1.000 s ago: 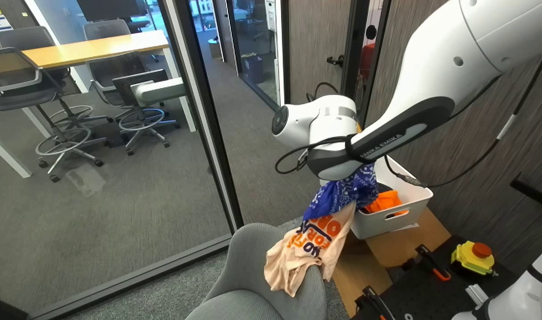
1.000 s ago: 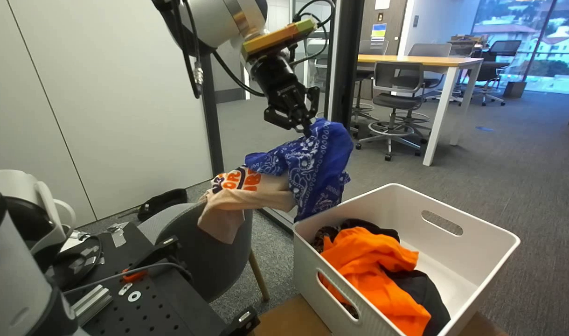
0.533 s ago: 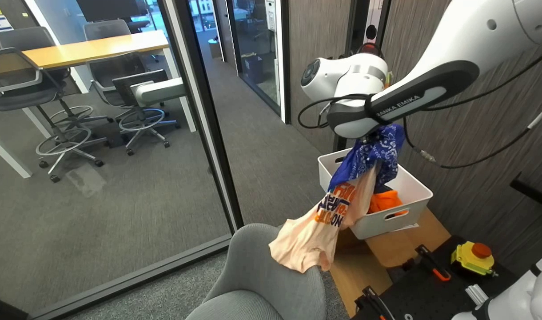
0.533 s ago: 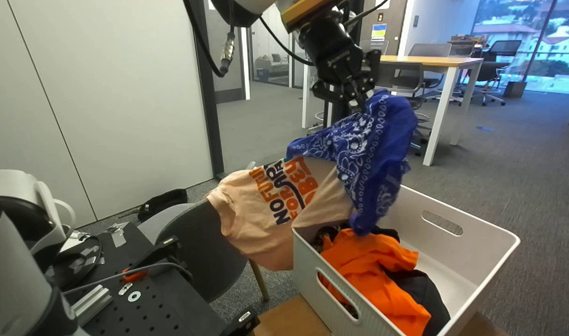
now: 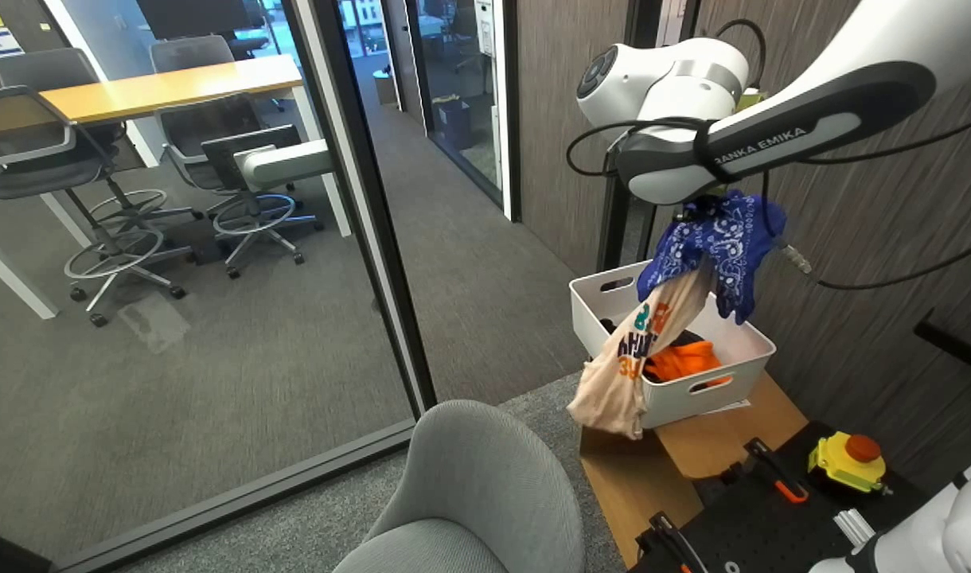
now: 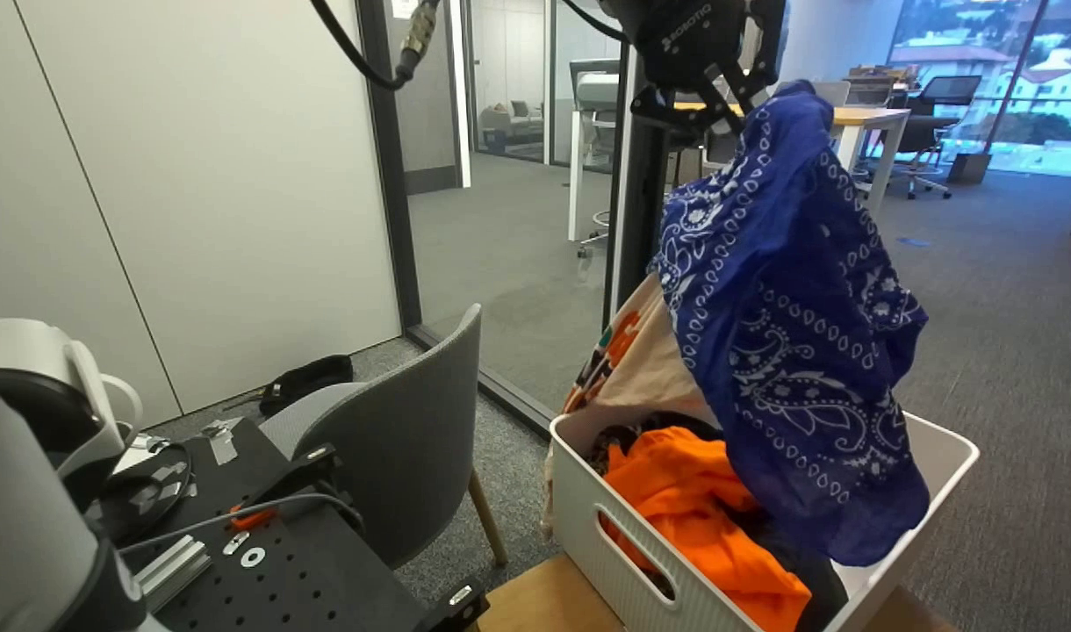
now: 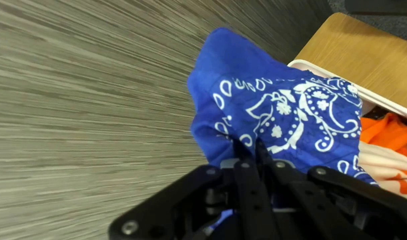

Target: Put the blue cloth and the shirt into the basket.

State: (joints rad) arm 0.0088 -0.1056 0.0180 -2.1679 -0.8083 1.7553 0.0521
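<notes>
The blue cloth (image 5: 740, 239), a bandana with white print, hangs from my gripper (image 6: 739, 123), which is shut on its top. The cloth (image 6: 790, 333) hangs over the white basket (image 6: 579, 527), its lower end in front of the far wall. The peach shirt (image 5: 617, 382) with coloured lettering hangs from under the cloth; its lower end hangs outside the basket wall (image 5: 668, 406). How the shirt is held is hidden by the cloth. In the wrist view the fingertips (image 7: 252, 146) are close together on the cloth, with part of the shirt (image 7: 383, 160) at the right.
Orange (image 6: 685, 491) and black clothing lies in the basket, which stands on a wooden surface (image 5: 692, 454). A grey chair (image 5: 493, 477) stands beside it. A wood-grain wall (image 7: 90, 100) is close by the gripper. A black board (image 6: 298, 562) with tools is near the robot base.
My gripper has risen and moved from the chair side to above the basket, carrying the cloth. The shirt has been drawn off the chair back and now hangs by the basket wall.
</notes>
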